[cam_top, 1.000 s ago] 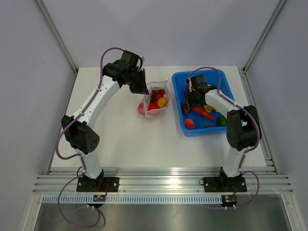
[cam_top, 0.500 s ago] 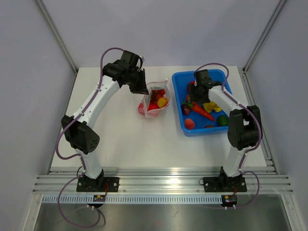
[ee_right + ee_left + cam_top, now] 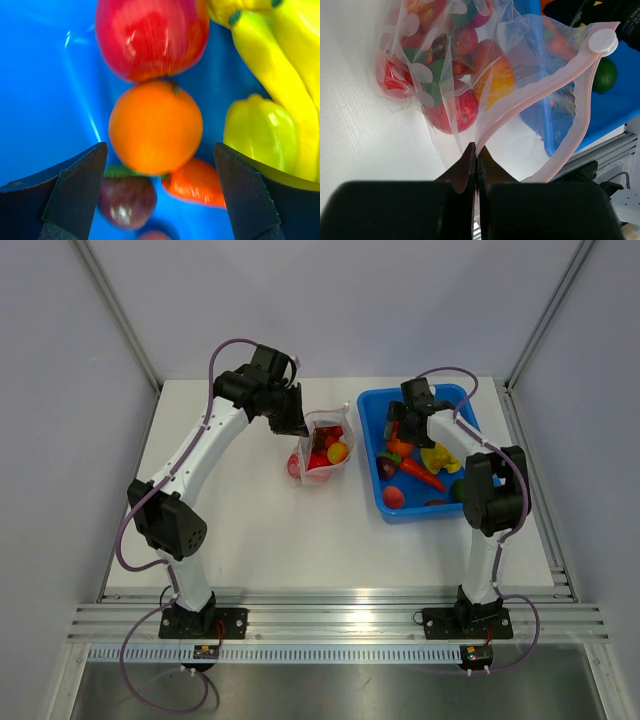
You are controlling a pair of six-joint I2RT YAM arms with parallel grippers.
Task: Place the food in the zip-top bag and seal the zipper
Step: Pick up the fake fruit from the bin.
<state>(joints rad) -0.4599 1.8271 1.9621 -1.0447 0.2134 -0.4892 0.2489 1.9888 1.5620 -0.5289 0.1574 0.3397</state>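
Observation:
The clear zip-top bag (image 3: 322, 448) with pale dots stands on the table, several toy fruits inside (image 3: 455, 75). My left gripper (image 3: 292, 423) (image 3: 476, 150) is shut on the bag's pink zipper strip (image 3: 540, 90) and holds the mouth open. My right gripper (image 3: 402, 430) (image 3: 160, 160) is open over the blue tray (image 3: 372, 405), its fingers either side of an orange toy fruit (image 3: 155, 127). A red apple (image 3: 150, 35), a yellow banana (image 3: 270, 55), a yellow pepper (image 3: 257, 132), a carrot (image 3: 197, 182) and a purple fruit (image 3: 127, 202) lie around it.
In the top view the tray also holds a red fruit (image 3: 394, 497), a green one (image 3: 459, 490) and a yellow piece (image 3: 438, 458). The bag's white slider (image 3: 602, 41) sits at the strip's far end. Grey walls surround the white table (image 3: 250, 530).
My right gripper has moved toward the tray's far left part and now hovers over the orange fruit. The left gripper and the bag have not moved.

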